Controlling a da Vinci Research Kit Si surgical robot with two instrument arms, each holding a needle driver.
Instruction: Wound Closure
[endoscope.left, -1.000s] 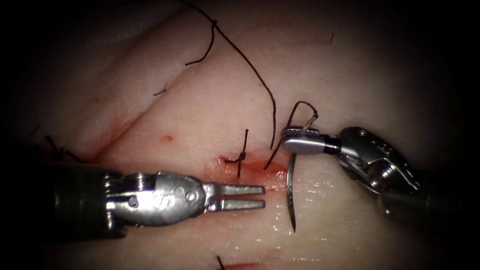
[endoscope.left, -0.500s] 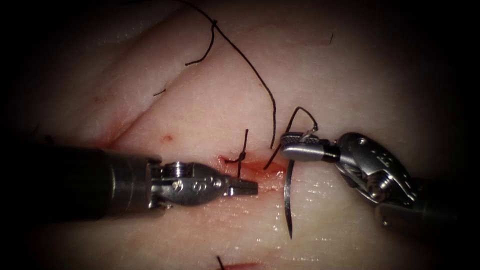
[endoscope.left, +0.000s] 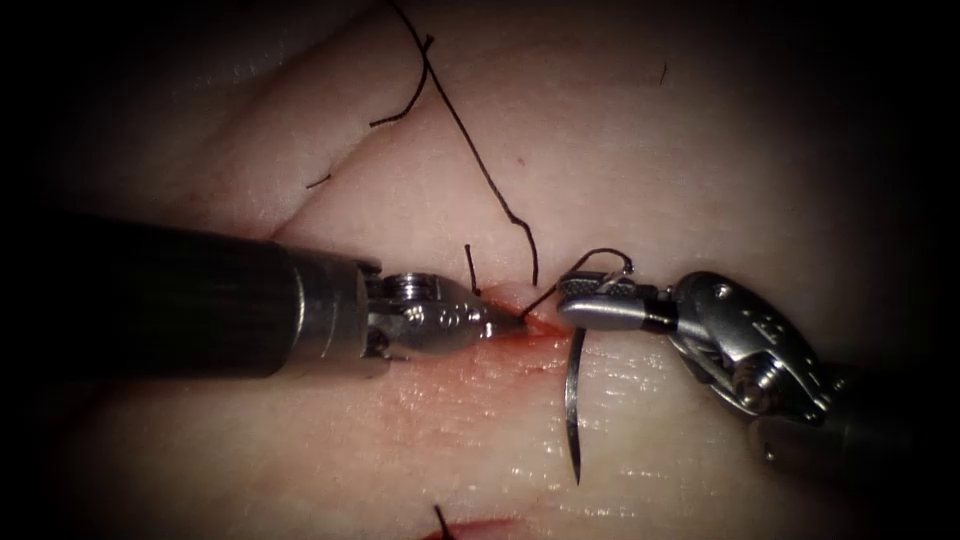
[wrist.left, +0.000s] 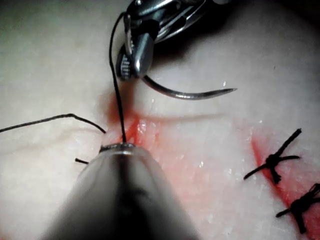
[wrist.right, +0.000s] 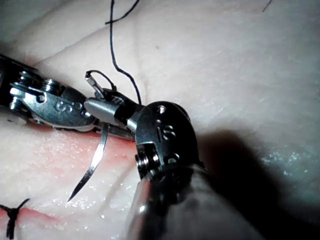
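Two steel needle drivers meet at the red, wet cut in the pale pork tissue. Nearest, the curved steel needle hangs free of the tissue, point toward the camera — the right tool clamps it near its thread end. Left of it, the left tool has its jaws closed at the cut's edge, where the dark thread meets them — beyond, the thread trails away over the tissue.

Dim endoscope view, dark vignetted edges, glare on wet tissue.
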